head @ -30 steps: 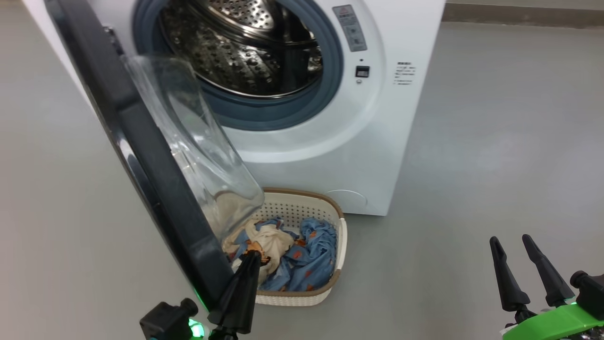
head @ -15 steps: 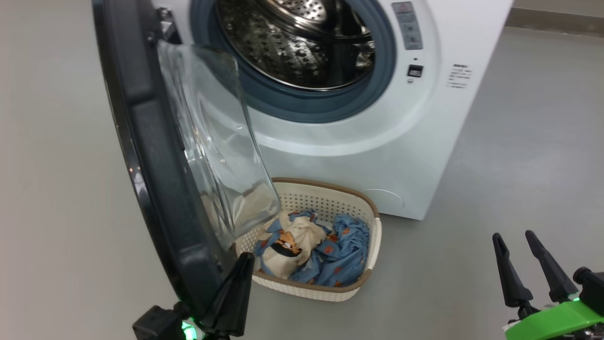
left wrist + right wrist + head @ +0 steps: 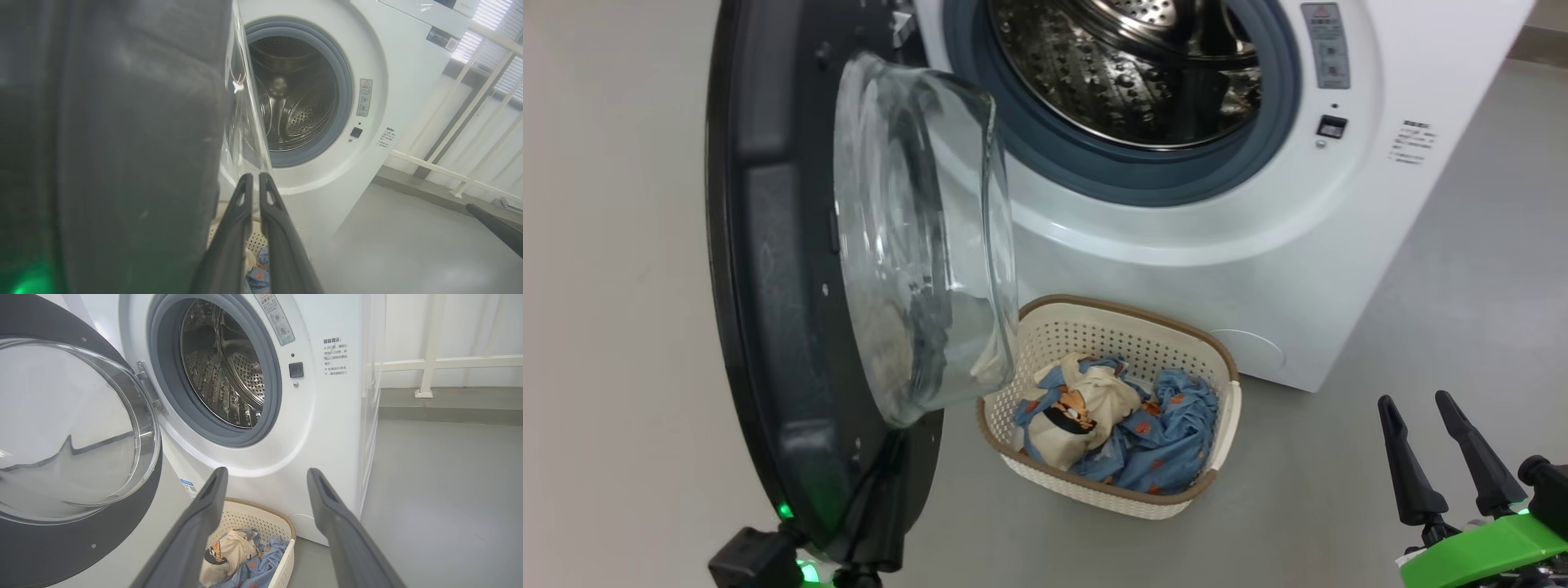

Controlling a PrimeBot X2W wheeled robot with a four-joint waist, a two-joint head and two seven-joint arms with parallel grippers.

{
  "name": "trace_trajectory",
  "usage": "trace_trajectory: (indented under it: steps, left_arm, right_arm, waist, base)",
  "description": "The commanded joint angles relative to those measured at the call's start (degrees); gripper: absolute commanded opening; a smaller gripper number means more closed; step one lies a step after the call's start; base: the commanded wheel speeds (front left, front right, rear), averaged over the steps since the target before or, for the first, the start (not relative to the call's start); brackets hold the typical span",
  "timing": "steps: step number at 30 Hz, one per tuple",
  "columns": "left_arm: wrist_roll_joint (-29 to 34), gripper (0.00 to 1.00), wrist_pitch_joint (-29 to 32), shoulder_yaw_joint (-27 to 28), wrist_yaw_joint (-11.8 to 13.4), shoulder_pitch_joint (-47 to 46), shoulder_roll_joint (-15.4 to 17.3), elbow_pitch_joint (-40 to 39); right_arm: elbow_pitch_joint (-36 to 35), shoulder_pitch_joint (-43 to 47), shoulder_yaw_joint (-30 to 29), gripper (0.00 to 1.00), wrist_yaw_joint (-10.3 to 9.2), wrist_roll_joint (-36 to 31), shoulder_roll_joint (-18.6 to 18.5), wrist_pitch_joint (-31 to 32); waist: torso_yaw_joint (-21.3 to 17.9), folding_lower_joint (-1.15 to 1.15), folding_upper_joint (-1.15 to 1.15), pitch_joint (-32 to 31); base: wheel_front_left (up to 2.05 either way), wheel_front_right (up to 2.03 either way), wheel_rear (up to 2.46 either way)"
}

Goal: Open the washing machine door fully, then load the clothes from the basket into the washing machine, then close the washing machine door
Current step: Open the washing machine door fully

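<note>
Before the washing machine [image 3: 1176, 269], door [image 3: 768, 286] stood wide open, left gripper [image 3: 255, 181] with fingers pressed together at its lower black rim, basket [image 3: 1127, 309] of clothes [image 3: 1168, 433] lay near that edge, right gripper [image 3: 1414, 400] spread above bare floor [image 3: 1421, 310].

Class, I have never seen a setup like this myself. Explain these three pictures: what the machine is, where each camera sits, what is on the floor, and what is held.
This is a wheeled robot with two arms, each ending in a two-fingered hand. The head view looks down from its head. Each wrist view looks along one hand's own fingers. On the grey floor stands a white washing machine. Its door is swung open to the robot's left, and the drum looks empty. Before it sits a basket holding the clothes. The left hand is shut and empty, close by the door's lower edge. The right hand is open, holding nothing.
</note>
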Motion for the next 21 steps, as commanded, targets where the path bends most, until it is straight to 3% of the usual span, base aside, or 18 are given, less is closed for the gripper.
trace_trajectory:
  steps: [1,10,21]
  left_arm:
    - [-0.2,0.0,-0.6,3.3,1.0,-0.6,1.2,-1.7]
    - [-1.1,0.0,-1.0,7.2,3.0,-0.2,3.2,-2.2]
    - [-2.6,0.0,-1.6,11.2,3.2,-3.4,5.7,0.7]
  right_arm:
    - [-1.3,-1.7,0.9,1.0,0.43,-0.3,-1.4,-0.7]
    - [-1.2,-2.0,1.3,1.0,0.43,-0.3,-1.3,-0.7]
    - [-1.3,-2.5,1.7,1.0,0.43,-0.3,-1.6,-0.7]
  waist:
    - [1.0,0.0,0.0,0.3]
    - [2.5,0.0,0.0,0.5]
    - [3.4,0.0,0.0,2.1]
  base:
    - [0.0,0.0,0.0]
    - [0.0,0.0,0.0]
    - [0.0,0.0,0.0]
